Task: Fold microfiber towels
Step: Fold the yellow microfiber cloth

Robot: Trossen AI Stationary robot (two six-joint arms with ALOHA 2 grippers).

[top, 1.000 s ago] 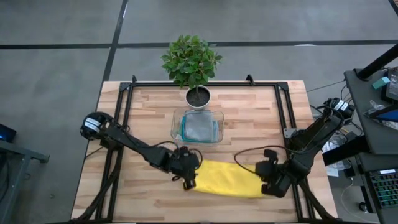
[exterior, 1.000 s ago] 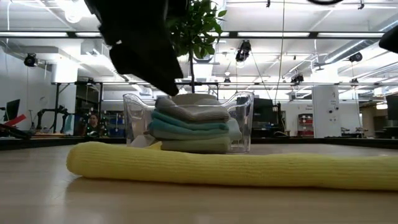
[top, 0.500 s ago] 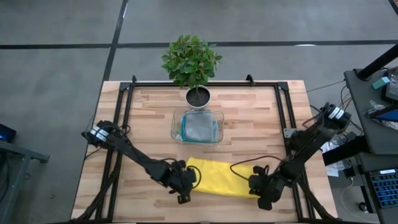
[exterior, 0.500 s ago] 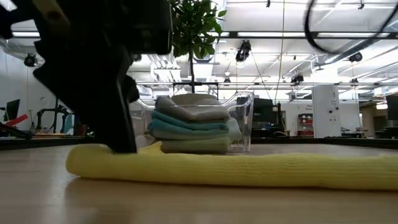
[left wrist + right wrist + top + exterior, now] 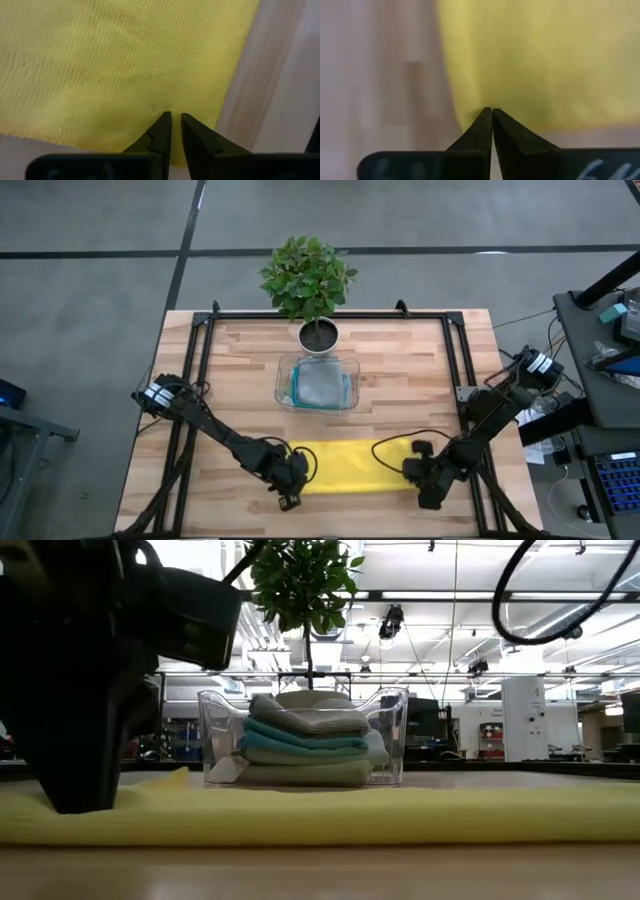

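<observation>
Left claw (image 5: pixel 175 116) pinches the yellow towel (image 5: pixel 115 65) edge.

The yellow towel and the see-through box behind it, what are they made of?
The yellow towel looks like soft knitted microfiber cloth: fine ribbed rows, matte. The box looks like clear glossy plastic, perhaps glass: you see folded towels through its walls.

A robotics lab or workshop: open hall with ceiling strip lights (image 5: pixel 520 597); equipment racks (image 5: pixel 525 718) behind.

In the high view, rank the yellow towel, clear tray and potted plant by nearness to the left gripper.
1. Yellow towel: pinched by the left gripper at its near-left corner.
2. Clear tray: mid-table, beyond the towel.
3. Potted plant: far edge.
</observation>
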